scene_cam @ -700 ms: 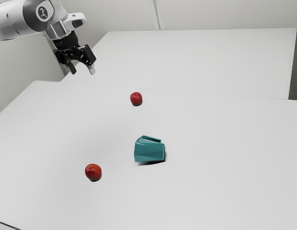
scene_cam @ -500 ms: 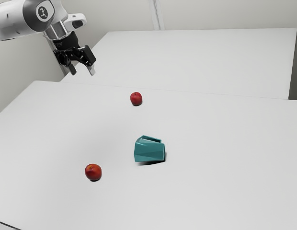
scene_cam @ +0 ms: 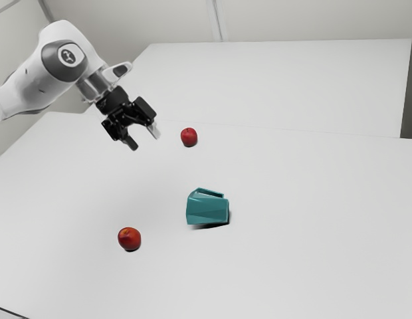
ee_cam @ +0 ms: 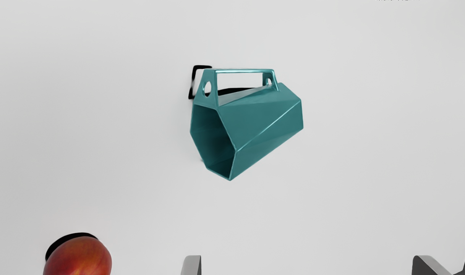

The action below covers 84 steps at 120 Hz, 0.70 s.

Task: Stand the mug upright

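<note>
Teal mug lies on its side; straddle it squarely with the open gripper, grip firmly, tilt slowly.

The mug is teal, deepening to a darker teal inside, with pale glints along its edges. The fruit at the exterior view's lower left is orange-red with yellowish streaks; the one above centre is plain deep red. Desk: pale grey-white. Arm: white, banded dark grey. Pincer: mostly black.
</note>
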Motion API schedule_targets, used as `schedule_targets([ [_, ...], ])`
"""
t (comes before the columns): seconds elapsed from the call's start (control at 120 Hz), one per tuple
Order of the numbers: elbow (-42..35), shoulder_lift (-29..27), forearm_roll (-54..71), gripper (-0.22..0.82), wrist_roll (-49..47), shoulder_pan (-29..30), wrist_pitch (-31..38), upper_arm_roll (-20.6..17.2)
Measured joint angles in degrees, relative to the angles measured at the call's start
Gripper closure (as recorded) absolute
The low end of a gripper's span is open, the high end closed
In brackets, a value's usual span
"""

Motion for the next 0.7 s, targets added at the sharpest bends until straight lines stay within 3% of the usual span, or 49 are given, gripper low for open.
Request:
schedule_targets([
  [0.167, -11.25, -0.92, -11.09, 0.0, 1.72, -0.16, 8.55, -0.02],
  [0.292, -14.15, 2.47, -19.29, 0.0, 4.91, -0.16, 13.64, -0.05],
  [0.492, -20.05, 2.49, -24.9, 0.0, 8.86, 0.08, 19.63, -0.22],
  [0.7, -25.37, 6.48, -37.58, 0.0, 15.33, 0.02, 23.16, -0.34],
])
